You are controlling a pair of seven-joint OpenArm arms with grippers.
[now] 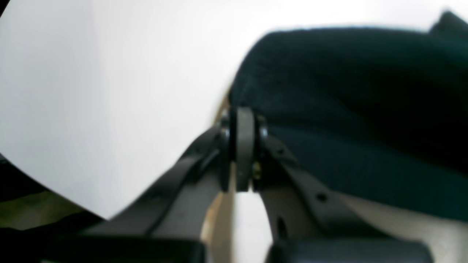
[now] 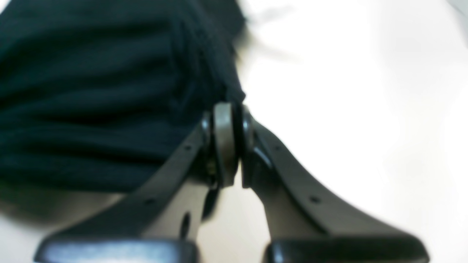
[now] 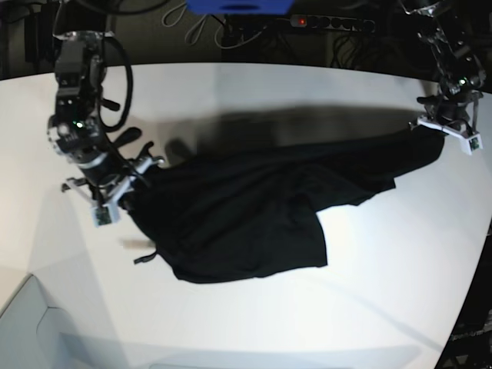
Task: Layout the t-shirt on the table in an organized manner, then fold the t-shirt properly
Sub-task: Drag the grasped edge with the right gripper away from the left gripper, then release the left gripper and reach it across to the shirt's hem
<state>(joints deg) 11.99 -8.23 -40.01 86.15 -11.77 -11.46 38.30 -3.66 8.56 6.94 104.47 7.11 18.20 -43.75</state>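
The black t-shirt [image 3: 254,207] is stretched across the white table [image 3: 307,92], rumpled, between my two grippers. At the far right, my left gripper [image 3: 440,131] is shut on one end of the shirt. The left wrist view shows its fingertips [image 1: 244,146] pressed together against the dark cloth [image 1: 347,109]. At the left, my right gripper [image 3: 127,188] is shut on the shirt's other end. Its closed fingertips [image 2: 226,146] meet the cloth [image 2: 91,91] in the right wrist view. A lower flap [image 3: 254,257] lies toward the front.
Cables and a power strip [image 3: 330,23] run behind the table's far edge. The table's curved edge [image 3: 469,284] falls away at the right. A pale box corner [image 3: 31,323] sits at the bottom left. A small dark loop [image 3: 144,257] sticks out of the shirt's left side.
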